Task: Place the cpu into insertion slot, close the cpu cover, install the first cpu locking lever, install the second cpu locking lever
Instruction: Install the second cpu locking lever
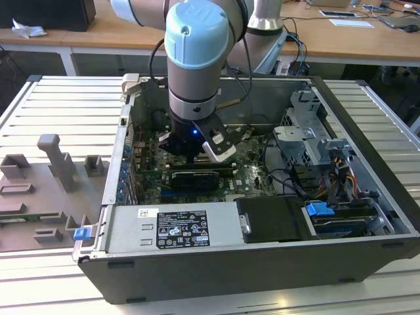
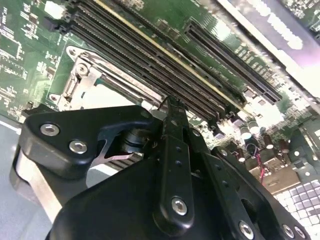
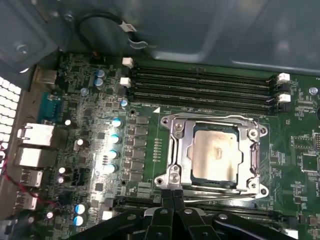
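Green motherboard (image 3: pixel 150 165) carries the cpu (image 3: pixel 215 152) seated in its slot, cpu cover (image 3: pixel 176 150) down; hand (image 3: pixel 172 197), fingers together, hovers beside it.

A robotics lab. An open computer case (image 1: pixel 262 216) sits on a ribbed metal counter (image 1: pixel 59 105). Wooden desks (image 1: pixel 354 36) with cables stand behind.
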